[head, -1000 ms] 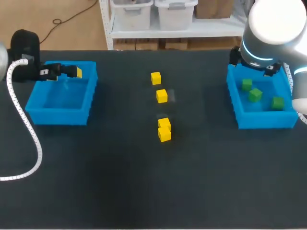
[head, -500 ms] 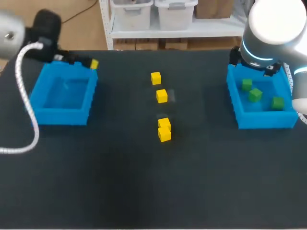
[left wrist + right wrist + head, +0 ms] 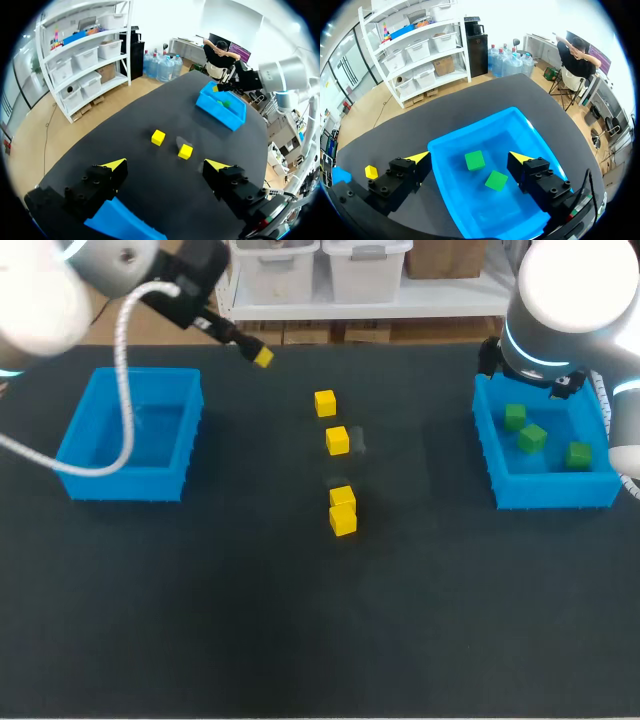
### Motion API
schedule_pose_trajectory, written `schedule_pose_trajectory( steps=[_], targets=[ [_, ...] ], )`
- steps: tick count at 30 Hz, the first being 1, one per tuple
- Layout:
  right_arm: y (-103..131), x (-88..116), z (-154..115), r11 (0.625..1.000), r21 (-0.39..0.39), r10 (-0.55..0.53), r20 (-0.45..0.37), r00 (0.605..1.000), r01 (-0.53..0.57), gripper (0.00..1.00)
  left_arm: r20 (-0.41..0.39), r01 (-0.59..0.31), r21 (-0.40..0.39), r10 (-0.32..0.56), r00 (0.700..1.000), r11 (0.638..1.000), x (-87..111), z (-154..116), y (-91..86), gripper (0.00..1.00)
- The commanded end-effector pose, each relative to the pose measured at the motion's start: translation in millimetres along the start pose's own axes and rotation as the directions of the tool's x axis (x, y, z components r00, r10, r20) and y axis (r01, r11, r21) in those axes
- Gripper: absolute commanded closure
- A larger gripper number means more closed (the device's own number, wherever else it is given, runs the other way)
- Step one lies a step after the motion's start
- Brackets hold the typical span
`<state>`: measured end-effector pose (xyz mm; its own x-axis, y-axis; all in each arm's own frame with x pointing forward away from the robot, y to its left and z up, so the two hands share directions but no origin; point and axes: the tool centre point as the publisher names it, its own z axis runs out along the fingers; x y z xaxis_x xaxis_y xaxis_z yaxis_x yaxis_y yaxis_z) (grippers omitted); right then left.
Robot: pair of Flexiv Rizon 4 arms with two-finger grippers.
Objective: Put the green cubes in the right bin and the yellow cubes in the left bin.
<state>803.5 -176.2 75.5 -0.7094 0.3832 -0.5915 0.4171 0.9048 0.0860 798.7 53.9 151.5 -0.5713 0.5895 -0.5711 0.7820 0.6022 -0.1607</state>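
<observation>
Both the left fingers [image 3: 114,165] and right fingers [image 3: 418,159] gape empty; yellow cubes [image 3: 338,440] beside the left bin [image 3: 125,485] look light and rigid, best pinched across opposite flat faces.

Head view overhead, behind; wrist views low, oblique; all share right bin [image 3: 550,492].

The left pincer [image 3: 261,356] has swung off the left bin [image 3: 128,483] toward mid-table.

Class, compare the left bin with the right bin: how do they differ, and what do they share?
The left bin is empty; the right bin holds three green cubes. The right gripper hangs over the right bin; no gripper is over the left bin. Both are blue and open-topped.
</observation>
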Motion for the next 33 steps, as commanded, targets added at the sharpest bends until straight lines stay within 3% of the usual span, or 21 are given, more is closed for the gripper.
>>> schedule_pose_trajectory(
  steps=[1,14,21,33],
  targets=[
    [-0.9,1.0,-0.3,1.000,-0.001,0.001,0.005,1.000,-0.001,0.00,-0.251,-0.016,0.029,0.023,0.968,0.999,-36.8,54.4,7.1,0.00],
    [-0.9,1.0,-0.3,1.000,-0.001,0.001,0.005,1.000,-0.001,0.00,-0.363,-0.130,0.112,0.163,0.917,0.985,-58.0,86.7,-46.5,0.00],
    [-0.9,1.0,-0.3,1.000,-0.001,0.001,0.005,1.000,-0.001,0.00,-0.422,-0.164,0.111,0.195,0.885,0.980,-40.8,91.0,-61.9,0.00],
    [-0.9,1.0,-0.3,1.000,-0.001,0.001,0.005,1.000,-0.001,0.00,-0.494,-0.183,0.086,0.202,0.846,0.979,-12.8,111.5,-69.1,0.00]
  ],
)
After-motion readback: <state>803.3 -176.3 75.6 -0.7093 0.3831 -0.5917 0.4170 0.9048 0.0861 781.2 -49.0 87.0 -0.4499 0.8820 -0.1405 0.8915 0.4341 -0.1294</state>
